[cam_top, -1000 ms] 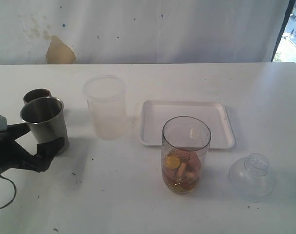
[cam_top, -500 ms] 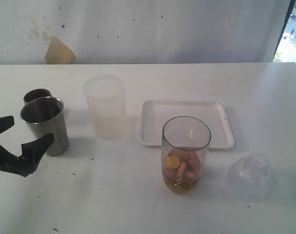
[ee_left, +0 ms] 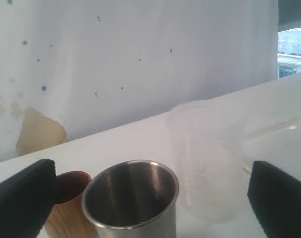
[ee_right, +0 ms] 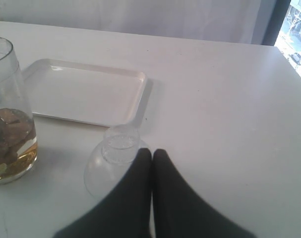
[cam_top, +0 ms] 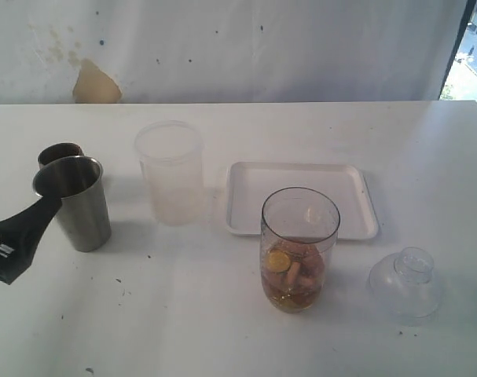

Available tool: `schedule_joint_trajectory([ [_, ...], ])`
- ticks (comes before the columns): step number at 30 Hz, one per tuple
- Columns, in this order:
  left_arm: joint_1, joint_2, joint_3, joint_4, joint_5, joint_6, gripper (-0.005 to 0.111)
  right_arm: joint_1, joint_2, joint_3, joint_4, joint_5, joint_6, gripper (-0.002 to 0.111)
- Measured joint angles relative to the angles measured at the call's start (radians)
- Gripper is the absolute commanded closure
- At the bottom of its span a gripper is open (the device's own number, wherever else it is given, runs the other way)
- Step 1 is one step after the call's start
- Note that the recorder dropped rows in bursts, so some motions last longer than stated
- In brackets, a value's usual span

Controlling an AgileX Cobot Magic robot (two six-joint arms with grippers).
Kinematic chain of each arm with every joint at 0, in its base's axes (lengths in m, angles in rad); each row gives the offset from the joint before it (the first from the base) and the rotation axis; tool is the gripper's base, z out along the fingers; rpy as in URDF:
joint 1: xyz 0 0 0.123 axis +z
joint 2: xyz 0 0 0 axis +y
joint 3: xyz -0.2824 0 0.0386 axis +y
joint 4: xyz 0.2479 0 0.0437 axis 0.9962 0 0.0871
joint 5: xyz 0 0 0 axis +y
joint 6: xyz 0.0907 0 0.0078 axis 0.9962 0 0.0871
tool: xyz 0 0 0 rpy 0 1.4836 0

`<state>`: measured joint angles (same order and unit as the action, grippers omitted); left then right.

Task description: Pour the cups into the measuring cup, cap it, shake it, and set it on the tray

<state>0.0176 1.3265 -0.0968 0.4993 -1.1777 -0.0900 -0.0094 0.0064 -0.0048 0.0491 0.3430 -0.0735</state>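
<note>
Beside the steel tumbler (ee_left: pixel 130 198), the frosted tub (ee_left: pixel 210 158) bears faint, unreadable marks.

Left wrist: both fingers of my left gripper (ee_left: pixel 151 171) run off the frame's sides. The steel tumbler (ee_left: pixel 130 198) is cropped at the bottom and hides part of the copper-brown cup (ee_left: pixel 66 210). Right wrist: the clear glass (ee_right: pixel 6 99) is cut by the edge, and I can't identify its brownish contents. My right gripper (ee_right: pixel 151 152) covers part of the clear dome lid (ee_right: pixel 108 161).
</note>
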Motion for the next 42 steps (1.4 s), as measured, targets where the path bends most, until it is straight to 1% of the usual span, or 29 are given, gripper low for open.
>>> schedule_joint_trajectory([
  [4, 0.000, -0.115, -0.004, -0.025, 0.142, -0.047, 0.002, 0.000, 0.000, 0.000, 0.000, 0.000, 0.000, 0.108],
  [9, 0.000, -0.272, -0.060, 0.001, 0.409, -0.192, 0.002, 0.000, 0.000, 0.000, 0.000, 0.000, 0.000, 0.108],
  [14, 0.000, -0.444, -0.136, 0.107, 0.648, -0.375, 0.002, 0.000, 0.000, 0.000, 0.000, 0.000, 0.000, 0.108],
  [16, 0.000, -0.514, -0.164, 0.166, 0.747, -0.465, 0.002, 0.000, 0.000, 0.000, 0.000, 0.000, 0.000, 0.108],
  [18, 0.000, -0.575, -0.183, 0.242, 0.813, -0.551, 0.002, 0.000, 0.000, 0.000, 0.000, 0.000, 0.000, 0.108],
  [20, 0.000, -0.633, -0.196, 0.361, 0.837, -0.656, 0.002, 0.000, 0.000, 0.000, 0.000, 0.000, 0.000, 0.108],
  [24, 0.000, -0.751, -0.214, 0.638, 0.825, -0.956, 0.002, 0.000, 0.000, 0.000, 0.000, 0.000, 0.000, 0.108],
  [25, 0.000, -0.773, -0.215, 0.695, 0.820, -1.011, 0.002, 0.000, 0.000, 0.000, 0.000, 0.000, 0.000, 0.108],
  [27, 0.000, -0.804, -0.215, 0.762, 0.810, -1.065, 0.002, 0.000, 0.000, 0.000, 0.000, 0.000, 0.000, 0.108],
  [31, 0.000, -0.832, -0.215, 0.809, 0.804, -1.091, 0.002, 0.000, 0.000, 0.000, 0.000, 0.000, 0.000, 0.108],
  [42, 0.000, -0.832, -0.215, 0.821, 0.791, -1.099, 0.002, 0.000, 0.000, 0.000, 0.000, 0.000, 0.000, 0.108],
])
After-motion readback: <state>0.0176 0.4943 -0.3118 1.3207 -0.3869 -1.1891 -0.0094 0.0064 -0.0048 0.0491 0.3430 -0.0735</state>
